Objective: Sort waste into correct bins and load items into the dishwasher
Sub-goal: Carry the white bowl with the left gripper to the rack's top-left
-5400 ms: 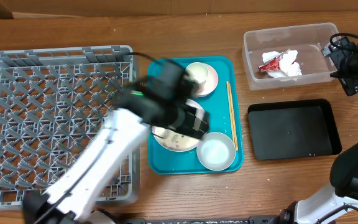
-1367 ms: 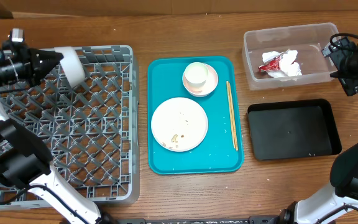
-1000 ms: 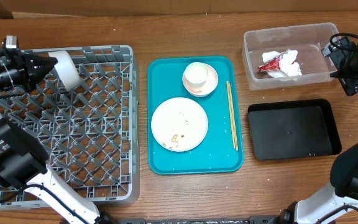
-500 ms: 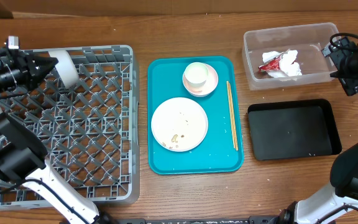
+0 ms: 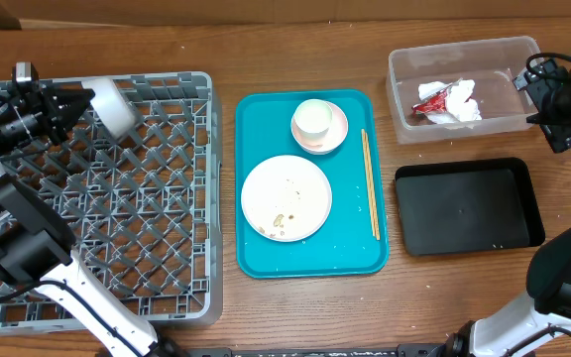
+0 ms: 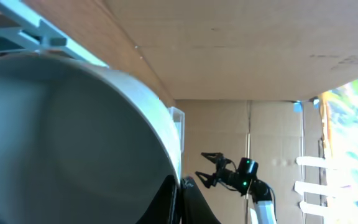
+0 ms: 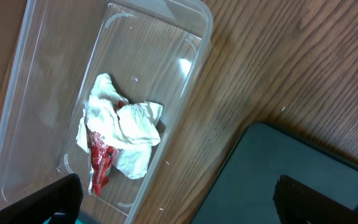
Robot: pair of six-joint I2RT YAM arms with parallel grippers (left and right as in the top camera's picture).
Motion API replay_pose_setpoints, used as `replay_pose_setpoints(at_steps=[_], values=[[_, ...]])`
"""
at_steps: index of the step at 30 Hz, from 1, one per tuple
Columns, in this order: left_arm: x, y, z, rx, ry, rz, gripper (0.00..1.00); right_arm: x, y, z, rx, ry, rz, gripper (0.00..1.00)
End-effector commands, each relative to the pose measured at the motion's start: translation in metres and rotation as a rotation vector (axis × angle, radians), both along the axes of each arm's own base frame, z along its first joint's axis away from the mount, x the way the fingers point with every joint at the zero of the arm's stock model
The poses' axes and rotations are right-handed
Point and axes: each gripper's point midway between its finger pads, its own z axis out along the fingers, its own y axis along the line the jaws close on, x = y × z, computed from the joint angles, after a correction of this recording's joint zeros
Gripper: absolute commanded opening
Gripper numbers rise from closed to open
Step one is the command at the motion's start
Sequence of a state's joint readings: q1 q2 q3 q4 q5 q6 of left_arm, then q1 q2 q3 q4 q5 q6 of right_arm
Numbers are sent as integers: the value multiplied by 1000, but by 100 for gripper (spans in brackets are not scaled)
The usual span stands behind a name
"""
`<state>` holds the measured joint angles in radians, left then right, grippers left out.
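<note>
One white round bowl (image 5: 110,104) is off the teal rectangular serving tray (image 5: 310,266) right now. It's at the upper left of the overhead frame, tipped on its side over the top middle of the big grey plastic lattice dish rack (image 5: 127,218). The left gripper (image 5: 75,101) is clamped on its rim. In the wrist view the bowl fills most of the left half of the frame, with a dark finger (image 6: 169,202) against the lip at the bottom.

I'd guess that bowl is rigid, smooth and a bit slick, and it'd chip if dropped on the pegs. A rim pinch is thin, so it could swing. I'd lower it until it leans between pegs before letting go.

Over at the upper right, the right gripper (image 5: 541,104) hangs with its jaws spread wide and nothing in them. It's just beside the clear plastic rectangular tub (image 5: 404,79), which has the crumpled white paper napkin (image 7: 126,134) and the small red torn wrapper (image 7: 98,162) inside. The shallow black rectangular tray (image 5: 469,208) below it looks bare.

Left on the teal tray:
- **Flat white plate** (image 5: 285,197), with food specks. It lies flush, so it'll probably need an edge grab.
- **Small white cup** (image 5: 313,119), sitting on its white saucer (image 5: 333,137).
- **Thin wooden chopsticks** (image 5: 371,183), along the right side. They look light and likely to roll, so pinch mid-length.
</note>
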<state>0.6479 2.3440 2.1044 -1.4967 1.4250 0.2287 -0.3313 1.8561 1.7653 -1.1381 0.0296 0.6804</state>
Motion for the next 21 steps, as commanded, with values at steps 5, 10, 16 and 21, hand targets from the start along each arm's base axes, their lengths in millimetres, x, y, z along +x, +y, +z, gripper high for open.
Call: replay_pose_setpoints(at_steps=[5, 10, 16, 21], values=[[0, -2, -12, 50, -6, -22, 4, 1, 1, 5, -7, -15, 3, 100], [-7, 2, -37, 174, 78, -50, 4, 1, 1, 5, -7, -15, 3, 100], [-14, 10, -58, 224, 229, -35, 4, 1, 1, 5, -7, -15, 3, 100], [-22, 12, -67, 221, 349, -21, 41, 1, 1, 5, -7, -15, 3, 100]])
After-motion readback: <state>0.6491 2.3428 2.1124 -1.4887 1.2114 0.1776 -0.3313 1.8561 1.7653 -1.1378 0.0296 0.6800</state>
